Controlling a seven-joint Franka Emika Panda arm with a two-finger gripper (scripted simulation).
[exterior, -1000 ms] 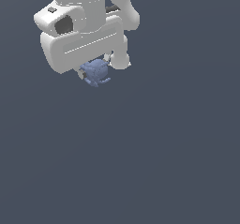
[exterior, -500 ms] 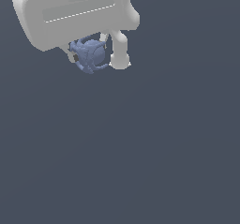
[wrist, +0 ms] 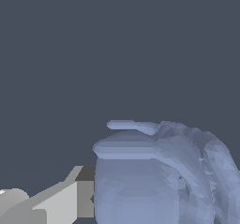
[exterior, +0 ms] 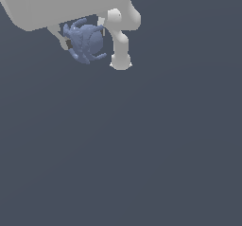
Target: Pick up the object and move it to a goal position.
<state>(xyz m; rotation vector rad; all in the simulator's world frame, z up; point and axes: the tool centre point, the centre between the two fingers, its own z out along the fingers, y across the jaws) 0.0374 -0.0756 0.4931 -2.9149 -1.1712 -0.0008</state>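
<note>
While held up near the top of the exterior view, toward its left, the object (exterior: 86, 42) sits tucked under the white arm (exterior: 71, 3), a blue-grey lumpy body with thin curved legs sticking out. End effector (exterior: 84, 37) is clenched on the object: one white finger (exterior: 63, 38) shows at the exterior view's left of it, the other mostly hidden behind it. Wrist view shows the object (wrist: 154, 176) at the lower right close up, a finger (wrist: 56, 204) touching its side. Plain dark grey background all round; a white arm link (exterior: 119, 43) hangs just beside the object on the exterior view's right
</note>
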